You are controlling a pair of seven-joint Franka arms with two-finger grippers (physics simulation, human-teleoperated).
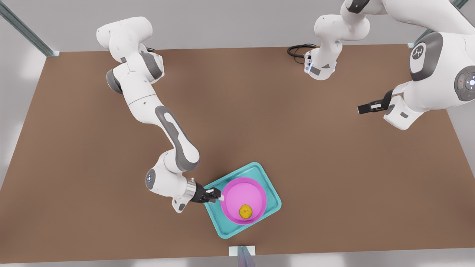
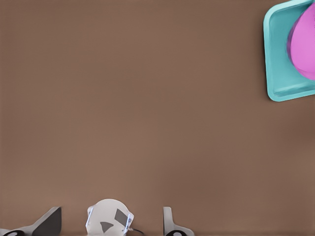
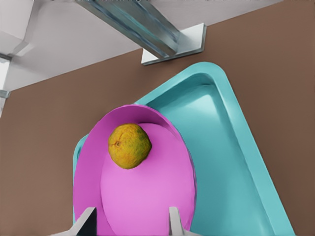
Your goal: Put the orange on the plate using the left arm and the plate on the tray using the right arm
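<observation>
Presently: turquoise rectangular tray (image 1: 272, 204) on the brown table (image 1: 334, 155), bearing the round pink plate (image 1: 237, 196), the small bumpy yellow-orange fruit (image 1: 245, 211) resting inside it. Right gripper (image 1: 215, 194) straddles the plate's rim, fingers spread; judged the release step, next needing a clean withdrawal. Left gripper (image 1: 365, 108) waits well apart, its fingers spread.

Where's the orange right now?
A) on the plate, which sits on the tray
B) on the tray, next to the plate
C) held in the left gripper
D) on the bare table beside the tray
A: the orange lies on the plate, and the plate sits inside the tray; the right gripper is at the plate's rim, fingers either side of it, while the left gripper waits far off.
</observation>
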